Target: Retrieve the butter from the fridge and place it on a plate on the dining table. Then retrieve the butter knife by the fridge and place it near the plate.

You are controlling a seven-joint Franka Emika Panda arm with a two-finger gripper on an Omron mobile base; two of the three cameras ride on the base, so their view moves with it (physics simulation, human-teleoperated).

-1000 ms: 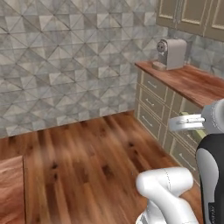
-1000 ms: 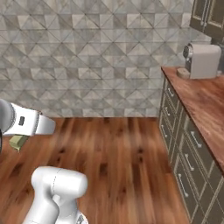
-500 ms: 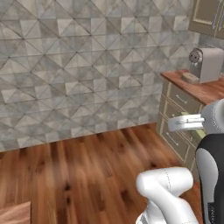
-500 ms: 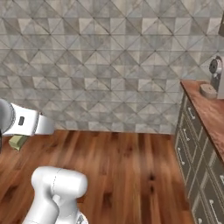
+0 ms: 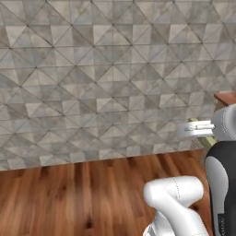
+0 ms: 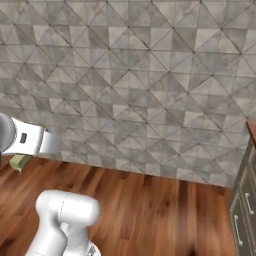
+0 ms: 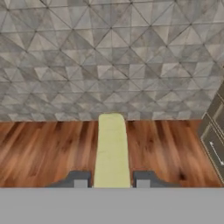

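Since the earlier frames the whole scene has slid sideways, so the base has turned: the coffee machine has passed out of frame and the counter nearly so, leaving tiled wall [image 5: 106, 78] and wood floor [image 5: 78, 193]. The arm stays folded, its hand level. The hand view shows the gripper [image 7: 112, 179] clamped on the butter [image 7: 112, 151], which projects forward between the jaws; the right base view shows only a butter end by the wrist.
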